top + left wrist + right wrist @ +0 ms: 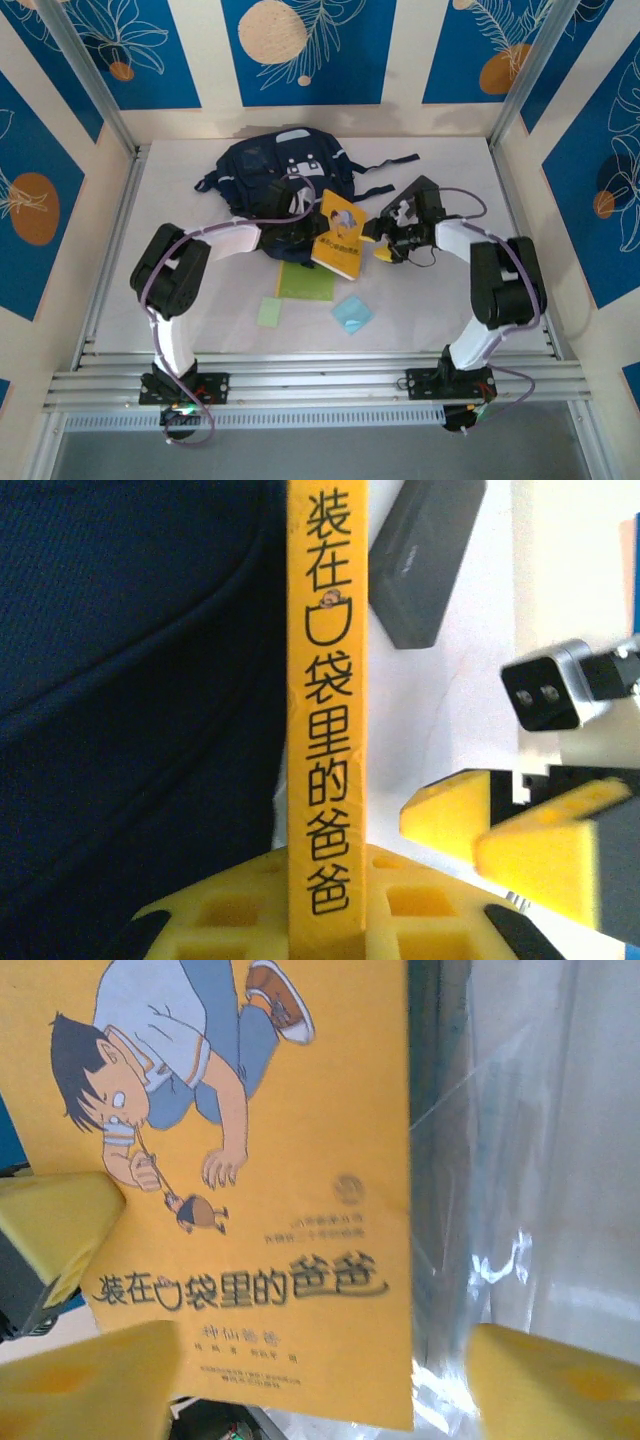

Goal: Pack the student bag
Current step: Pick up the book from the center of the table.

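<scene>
While my left gripper (325,905) clamped the yellow book (338,235) just in front of the student bag (285,165), my right gripper (495,832) gaped wide; nothing seemed packed yet, with green sheets (305,282) lying near the bag.

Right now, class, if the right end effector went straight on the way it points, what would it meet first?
Likely the yellow book, its cover straight ahead of the right end effector; depth is unclear.

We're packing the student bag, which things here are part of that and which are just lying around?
In the job: student bag; yellow book.
Lying about for now: green pad; pale green square; light blue square; dark grey case.
</scene>
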